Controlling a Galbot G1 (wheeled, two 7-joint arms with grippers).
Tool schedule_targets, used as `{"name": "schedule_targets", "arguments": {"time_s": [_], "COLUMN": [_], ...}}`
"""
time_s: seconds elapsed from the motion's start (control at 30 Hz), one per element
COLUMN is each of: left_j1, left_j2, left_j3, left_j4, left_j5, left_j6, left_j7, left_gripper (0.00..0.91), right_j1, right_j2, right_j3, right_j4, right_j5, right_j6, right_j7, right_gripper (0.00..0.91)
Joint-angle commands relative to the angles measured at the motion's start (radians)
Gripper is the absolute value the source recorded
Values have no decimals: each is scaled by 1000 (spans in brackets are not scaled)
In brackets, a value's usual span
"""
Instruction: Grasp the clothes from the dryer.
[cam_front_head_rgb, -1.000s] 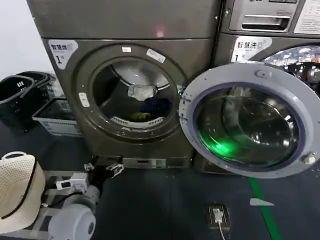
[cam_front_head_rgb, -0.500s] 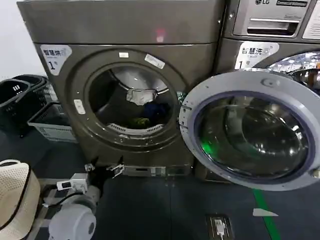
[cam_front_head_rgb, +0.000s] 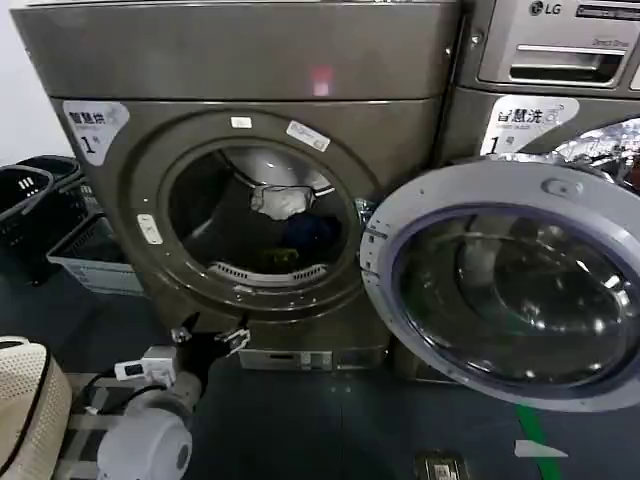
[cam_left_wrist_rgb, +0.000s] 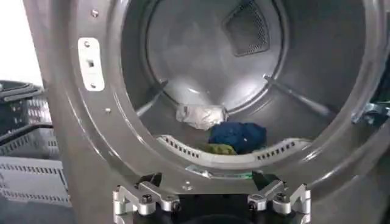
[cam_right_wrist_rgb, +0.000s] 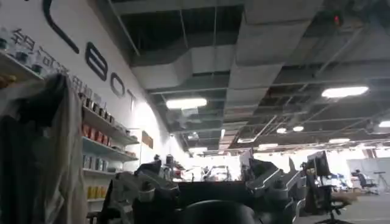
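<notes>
Inside the large bronze-grey front-loading dryer (cam_front_head_rgb: 250, 190), whose round glass-windowed door (cam_front_head_rgb: 510, 285) hangs swung out to the right, the small soft clothes (cam_left_wrist_rgb: 222, 128) lie at the bottom of the drum: a pale grey-white piece touching a dark blue one, with a yellow-green one just in front. Low before the porthole, the left gripper (cam_left_wrist_rgb: 210, 199) has its two metal fingers (cam_left_wrist_rgb: 141, 198) spread wide apart, holding nothing. For the right gripper (cam_right_wrist_rgb: 210, 192), pointed up toward a ceiling, I cannot tell how it stands.

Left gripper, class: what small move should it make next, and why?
Probably advance the left gripper through the bronze-grey dryer's round opening toward the pale grey-white cloth. Its fingers are open and outside the rim, while the dark blue cloth and yellow-green cloth lie untouched in the drum.
</notes>
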Motion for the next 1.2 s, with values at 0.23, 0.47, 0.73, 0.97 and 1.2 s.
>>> {"name": "schedule_targets", "arguments": {"time_s": [0.23,0.47,0.73,0.97,1.2], "left_j1": [6,-3,-8,-7,-45], "left_j2": [-2,0,-2,-4,-14], "left_j3": [4,-6,8,13,36], "left_j4": [5,12,15,9,41], "left_j5": [-32,8,-14,-8,74], "left_j6": [49,49,49,49,49], "left_j7": [-59,12,13,17,25], "left_gripper": [907,907,907,907,907], "right_j1": [4,1,1,2,-1], "right_j2": [5,2,-1,2,7], "right_j3": [-4,-6,-9,-12,-6], "right_j4": [6,12,9,7,-2], "right_j5": [0,2,1,-4,-5], "right_j6": [1,-1,-3,2,20], "right_j7": [1,1,2,2,7], "right_gripper": [907,907,907,907,907]}}
